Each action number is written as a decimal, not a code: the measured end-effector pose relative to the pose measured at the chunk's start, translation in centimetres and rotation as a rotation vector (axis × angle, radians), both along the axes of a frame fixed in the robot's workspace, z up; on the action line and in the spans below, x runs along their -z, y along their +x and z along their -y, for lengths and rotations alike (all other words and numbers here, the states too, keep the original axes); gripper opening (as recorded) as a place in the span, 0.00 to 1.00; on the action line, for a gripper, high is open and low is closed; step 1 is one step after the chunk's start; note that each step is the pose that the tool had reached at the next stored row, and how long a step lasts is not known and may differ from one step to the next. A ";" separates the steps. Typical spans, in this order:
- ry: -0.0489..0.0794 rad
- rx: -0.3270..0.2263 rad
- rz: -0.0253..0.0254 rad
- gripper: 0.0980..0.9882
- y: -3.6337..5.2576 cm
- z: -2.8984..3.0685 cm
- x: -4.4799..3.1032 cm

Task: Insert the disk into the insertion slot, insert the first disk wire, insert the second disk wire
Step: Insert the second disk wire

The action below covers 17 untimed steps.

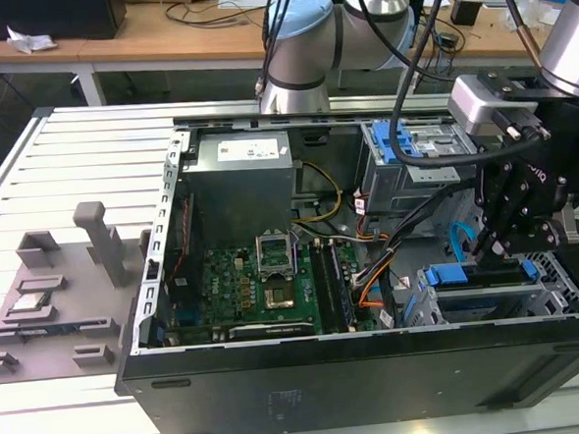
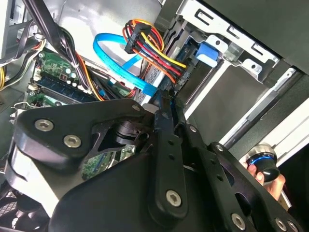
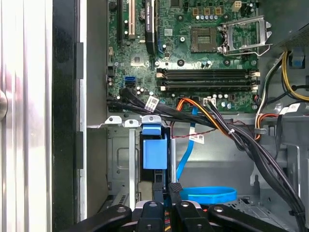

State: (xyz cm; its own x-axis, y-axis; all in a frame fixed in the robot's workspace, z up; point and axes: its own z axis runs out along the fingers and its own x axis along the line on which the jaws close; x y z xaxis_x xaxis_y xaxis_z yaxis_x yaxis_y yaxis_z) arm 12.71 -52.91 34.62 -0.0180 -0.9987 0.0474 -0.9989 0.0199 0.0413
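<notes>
Disk (image 3: 154,153) sits already in the insertion slot (image 1: 559,284); the fingers (image 3: 166,191), nearly closed just behind it, seem to press the first disk wire (image 2: 159,55); the second disk wire (image 3: 207,195) runs to their tips.

Lab: cluttered workbench (image 1: 141,34), slatted table (image 1: 70,171)

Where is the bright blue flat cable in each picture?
Exterior view: the second disk wire rises as a short blue arc beside the end effector, toward that view's right.
Second wrist view: it loops next to the red and orange wires.
First wrist view: it lies curled on the case floor.
Shared landmark: the green motherboard.
</notes>
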 end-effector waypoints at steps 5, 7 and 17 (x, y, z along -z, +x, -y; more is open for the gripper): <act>0.000 0.000 0.0000 0.07 0.12 0.01 0.22; 0.000 0.000 0.0000 0.07 0.16 0.04 0.28; 0.000 0.000 -0.0001 0.07 0.44 0.19 0.75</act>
